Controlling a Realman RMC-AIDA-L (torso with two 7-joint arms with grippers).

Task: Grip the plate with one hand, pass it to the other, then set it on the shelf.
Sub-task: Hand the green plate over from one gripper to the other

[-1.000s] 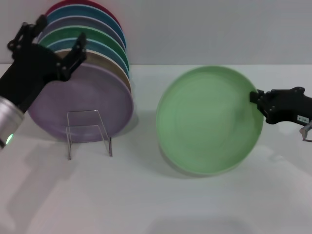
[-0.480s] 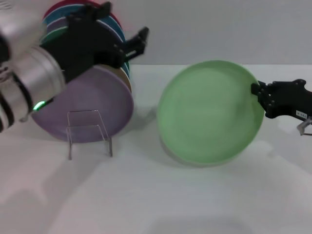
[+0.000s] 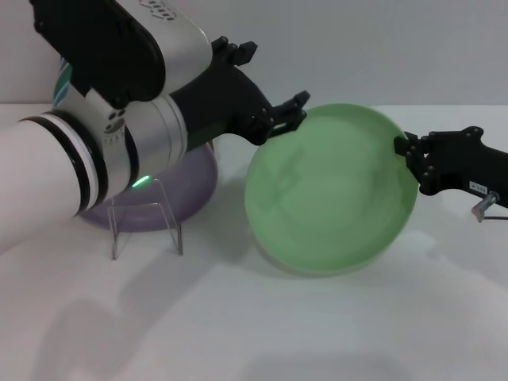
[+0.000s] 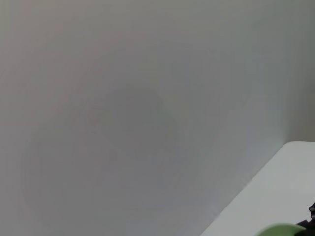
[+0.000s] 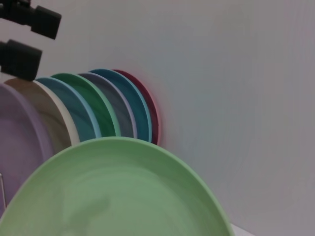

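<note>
— Plate (image 3: 329, 190) first: where is it?
— Mint-green, tilted up on edge above the white surface (image 3: 317, 333), to the right of the wire shelf (image 3: 144, 216).
— Who has it?
— The right pincer (image 3: 409, 149) is clamped on its right rim.
— And the left pincer (image 3: 274, 111)?
— Fingers spread apart, at the plate's upper left rim, one fingertip (image 3: 300, 98) just above the edge. A lilac plate (image 3: 194, 182) leans behind the shelf.
</note>
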